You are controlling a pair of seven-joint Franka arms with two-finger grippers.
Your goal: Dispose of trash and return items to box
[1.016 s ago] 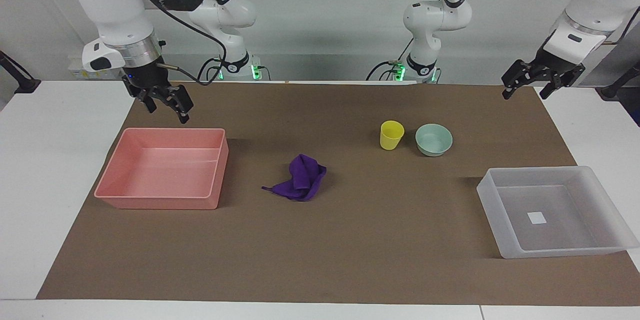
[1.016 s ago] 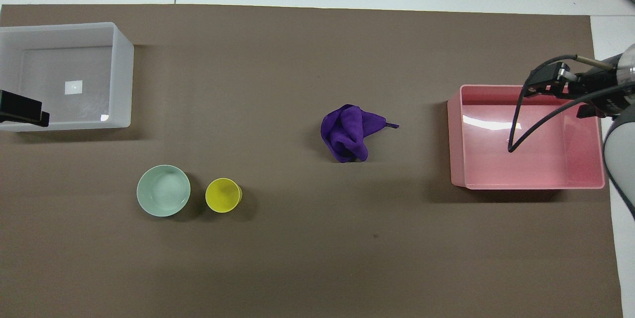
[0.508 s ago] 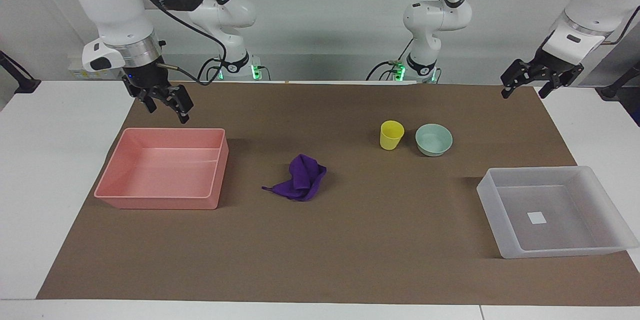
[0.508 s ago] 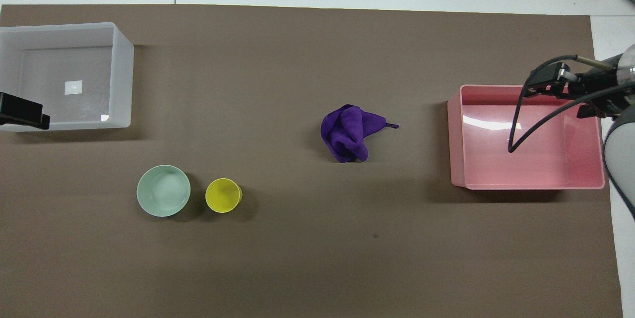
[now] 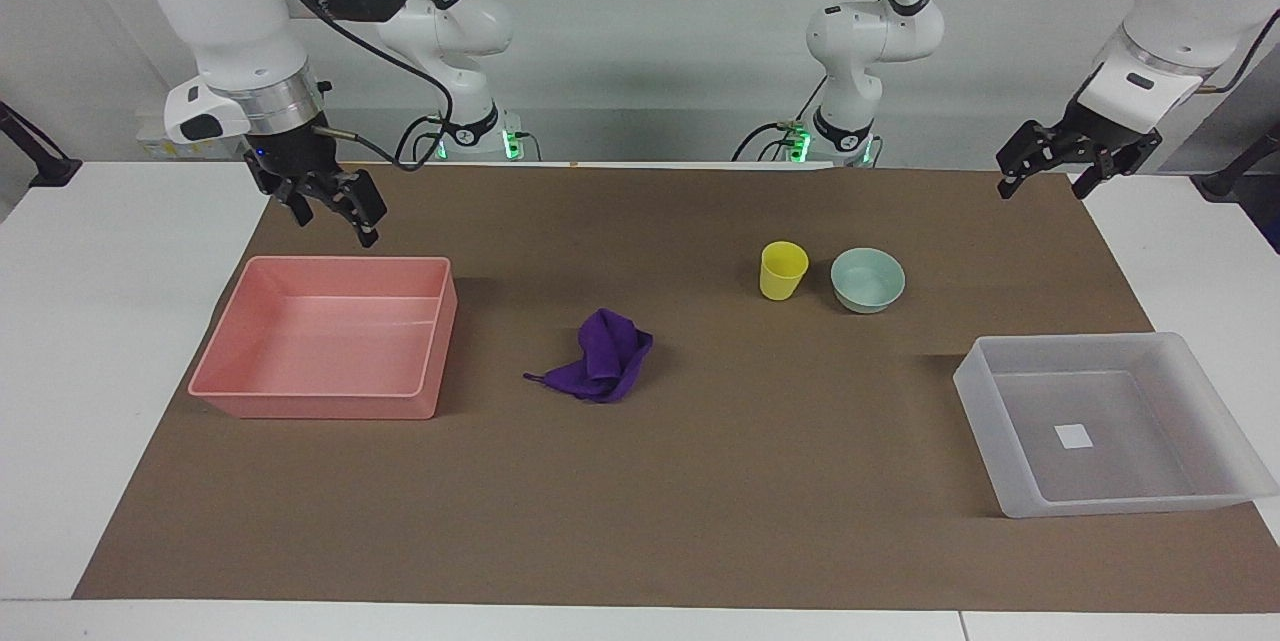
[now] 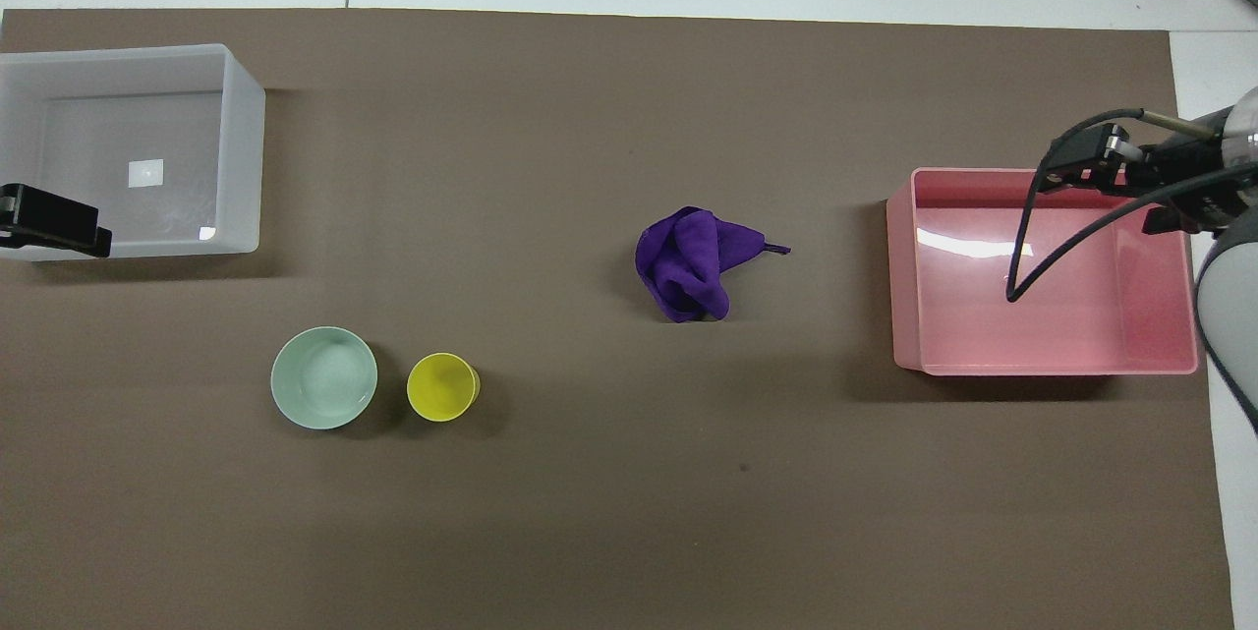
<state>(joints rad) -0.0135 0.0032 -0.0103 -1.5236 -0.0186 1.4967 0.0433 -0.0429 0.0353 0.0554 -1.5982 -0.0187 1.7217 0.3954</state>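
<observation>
A brown mat (image 5: 700, 481) covered most of the white counter (image 5: 120, 341), with pale walls and both arm bases along the top of the facing view. The purple rag (image 5: 605, 358) lay crumpled at mid-frame on the mat. The yellow cup (image 5: 782, 271) and the mint bowl (image 5: 867, 279) stood just beside each other, right of centre and higher in the frame. The frosted box (image 5: 975, 401) sat empty at the lower right, and the pink bin (image 5: 310, 408) sat empty at centre left. The right end effector (image 5: 335, 216) hung released over the bin's upper rim at the upper left. The left end effector (image 5: 1045, 176) hung released over the mat's upper right corner. Nothing was grasped, so the step looked like a first reach, probably the left arm going for the bowl or cup. Doing it well would mean taking the bowl or cup by its rim without nudging the other. Meanwhile the right arm could descend straight onto the rag's bunched crest, pinching deep enough to gather several folds, then lifting high so the trailing corner clears the bin wall.
</observation>
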